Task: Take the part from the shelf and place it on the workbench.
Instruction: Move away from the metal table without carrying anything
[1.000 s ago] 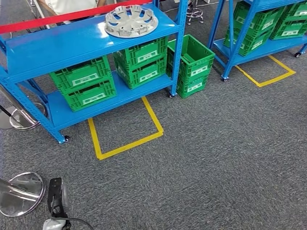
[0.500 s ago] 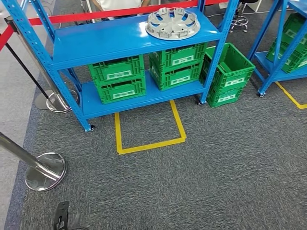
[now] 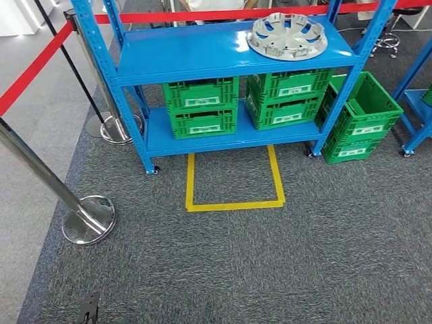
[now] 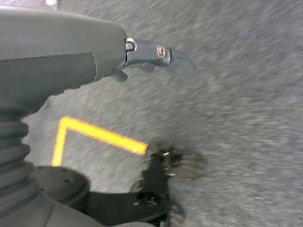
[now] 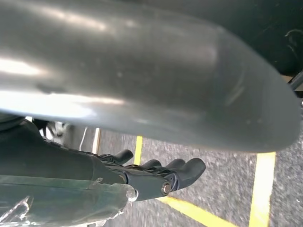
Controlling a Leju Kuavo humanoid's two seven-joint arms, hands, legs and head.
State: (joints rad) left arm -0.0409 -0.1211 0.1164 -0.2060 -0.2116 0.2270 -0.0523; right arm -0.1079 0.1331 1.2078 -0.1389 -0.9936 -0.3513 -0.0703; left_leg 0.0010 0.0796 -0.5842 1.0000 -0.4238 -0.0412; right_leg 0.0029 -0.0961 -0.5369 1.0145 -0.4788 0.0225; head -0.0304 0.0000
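Clearly the part [image 3: 286, 35], a silver wheel cover lying flat, sits in the upper right of the head view on the top board of the blue shelf [image 3: 204, 54], well apart from both hanging arms. The left hand [image 4: 153, 52] and right hand [image 5: 161, 177] hold nothing, fingers loosely extended. Being right of centre, it probably favours the right arm.

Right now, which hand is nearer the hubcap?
Right, probably. The hubcap lies right of centre on the top shelf; left hand and right hand both hang low over the carpet, far off.
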